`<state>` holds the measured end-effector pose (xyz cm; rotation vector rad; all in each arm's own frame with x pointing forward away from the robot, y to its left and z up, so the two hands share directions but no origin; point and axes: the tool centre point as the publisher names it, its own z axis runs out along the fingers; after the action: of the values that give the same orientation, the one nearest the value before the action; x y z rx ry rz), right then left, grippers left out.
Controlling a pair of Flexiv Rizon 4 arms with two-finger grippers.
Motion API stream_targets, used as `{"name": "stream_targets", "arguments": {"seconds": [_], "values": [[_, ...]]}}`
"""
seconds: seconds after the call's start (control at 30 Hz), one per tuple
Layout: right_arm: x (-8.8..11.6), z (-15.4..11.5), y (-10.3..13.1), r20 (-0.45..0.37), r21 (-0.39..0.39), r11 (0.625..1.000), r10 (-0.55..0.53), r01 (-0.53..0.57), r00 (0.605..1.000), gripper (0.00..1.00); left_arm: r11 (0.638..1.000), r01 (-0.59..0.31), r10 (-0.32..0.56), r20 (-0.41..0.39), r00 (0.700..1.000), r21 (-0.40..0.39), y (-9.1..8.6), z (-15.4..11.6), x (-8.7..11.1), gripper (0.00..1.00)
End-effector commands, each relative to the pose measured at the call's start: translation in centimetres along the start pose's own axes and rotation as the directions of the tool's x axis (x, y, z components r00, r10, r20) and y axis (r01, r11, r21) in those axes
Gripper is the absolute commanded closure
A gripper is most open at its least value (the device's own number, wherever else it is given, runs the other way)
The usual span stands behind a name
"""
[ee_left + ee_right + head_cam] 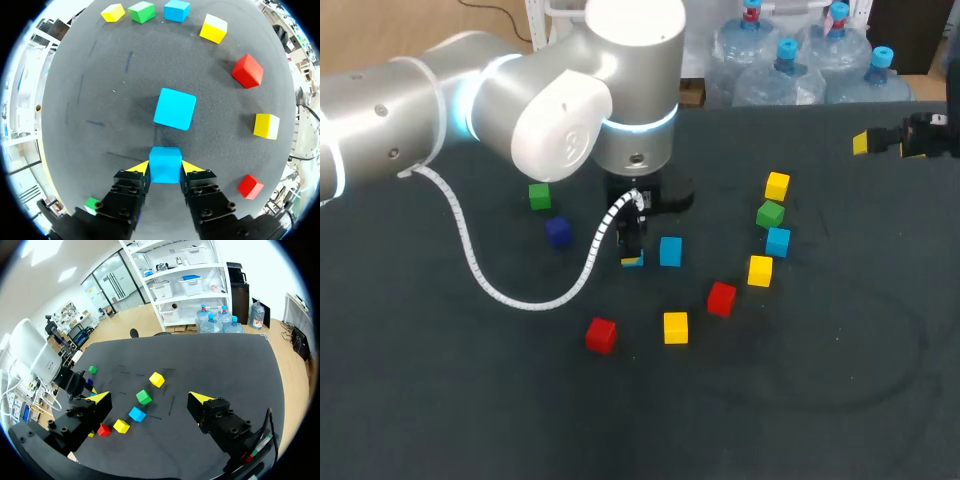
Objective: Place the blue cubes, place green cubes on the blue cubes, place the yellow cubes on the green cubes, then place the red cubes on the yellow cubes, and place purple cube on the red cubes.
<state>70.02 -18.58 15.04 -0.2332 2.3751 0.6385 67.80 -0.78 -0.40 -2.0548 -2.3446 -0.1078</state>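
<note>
Light is even and fairly bright, falling from overhead onto the matte dark desk point(840, 400), which takes it dully. The loose blue cube point(174, 108) throws only a soft, faint shadow close around its base. Just behind that cube in the head view, the left arm point(570, 110) casts a deeper shadow. Its white shell carries a mild sheen beside glowing cyan rings point(460, 100).

table point(820, 400): matt cloth | blue cube point(165, 164): smooth, matt | left arm point(560, 100): glossy
</note>
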Motion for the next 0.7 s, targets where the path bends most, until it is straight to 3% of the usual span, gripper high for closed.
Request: {"name": "stream_targets", "arguments": {"seconds": [0.03, 0.67, 0.7], "values": [[0.03, 0.01, 0.07, 0.001, 0.003, 1.000, 0.000, 0.000, 1.000, 0.00, 1.000, -0.004, 0.004, 0.003, 1.000, -0.005, -0.02, -0.03, -0.07, 1.00], [0.03, 0.01, 0.07, 0.001, 0.003, 1.000, 0.000, 0.000, 1.000, 0.00, 1.000, -0.003, 0.003, 0.016, 1.000, -0.001, -0.17, -0.16, 0.01, 1.00], [0.03, 0.01, 0.07, 0.001, 0.003, 1.000, 0.000, 0.000, 1.000, 0.00, 1.000, -0.004, 0.004, 0.017, 1.000, 0.000, -0.26, -0.15, -0.02, 0.92]]}}
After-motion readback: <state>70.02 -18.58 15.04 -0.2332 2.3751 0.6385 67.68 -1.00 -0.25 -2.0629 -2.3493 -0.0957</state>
